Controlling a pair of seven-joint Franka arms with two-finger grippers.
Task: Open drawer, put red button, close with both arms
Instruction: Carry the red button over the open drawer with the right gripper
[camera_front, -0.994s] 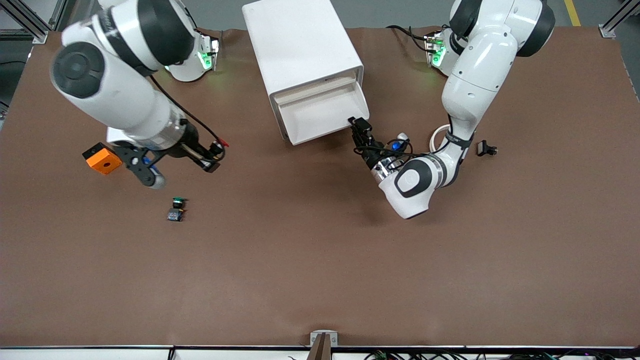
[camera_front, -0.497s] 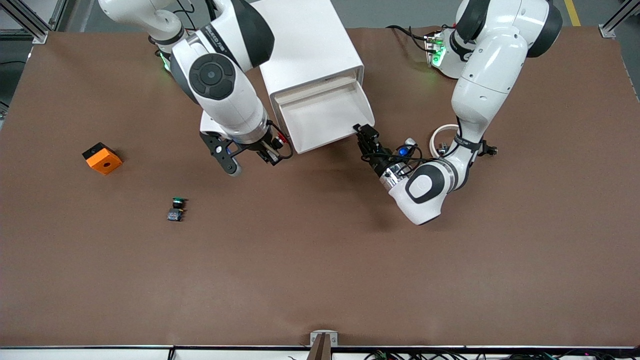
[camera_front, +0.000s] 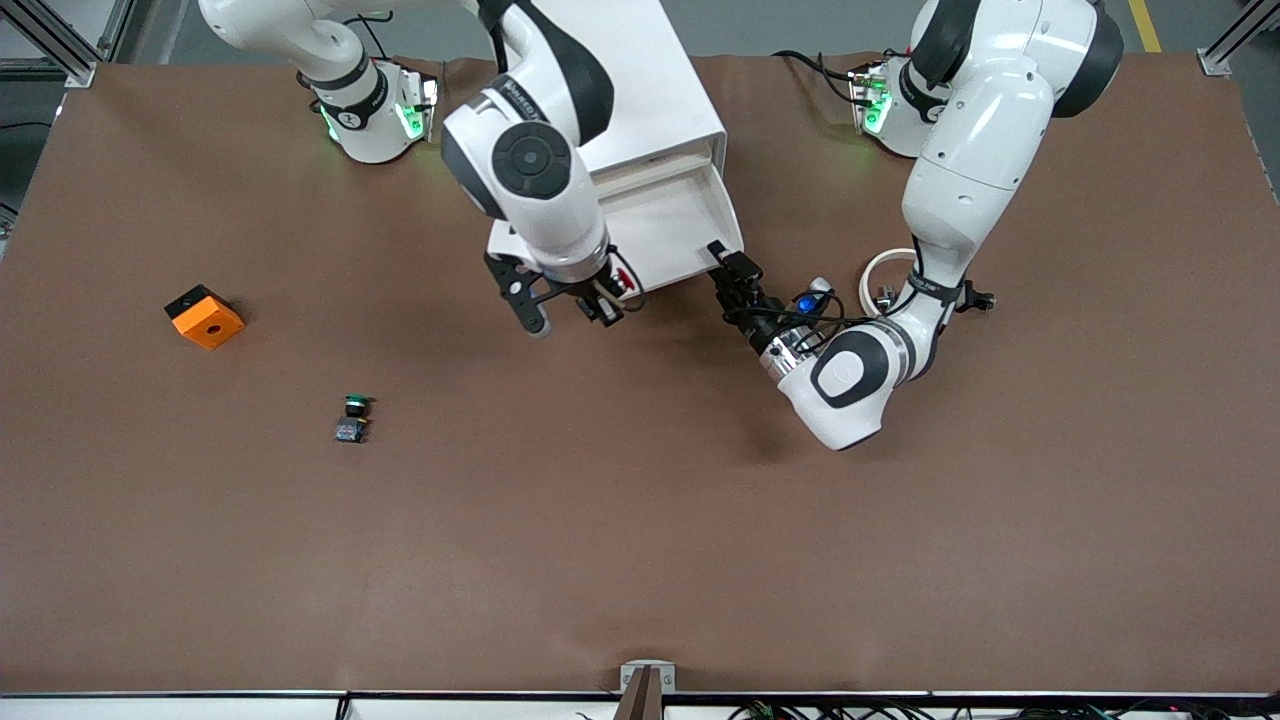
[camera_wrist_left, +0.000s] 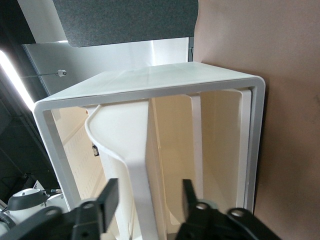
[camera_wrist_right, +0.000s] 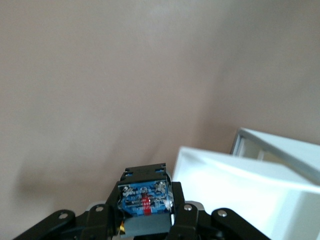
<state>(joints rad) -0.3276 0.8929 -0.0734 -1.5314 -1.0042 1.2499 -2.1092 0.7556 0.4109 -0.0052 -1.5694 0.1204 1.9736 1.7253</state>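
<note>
The white cabinet has its drawer pulled open. My right gripper hangs over the table just in front of the drawer's corner toward the right arm's end. In the right wrist view it is shut on the red button; the button's black block shows, with a bright blue circuit board and a red part. My left gripper is at the drawer's other front corner. In the left wrist view it is open, one finger on each side of the drawer's front wall.
A green-capped button lies on the table nearer the front camera, toward the right arm's end. An orange block lies farther toward that end. A white ring and a small black part lie beside the left arm.
The right arm has swung from beside the orange block across to the drawer's front, carrying the button. The left gripper and drawer front have shifted slightly outward.
</note>
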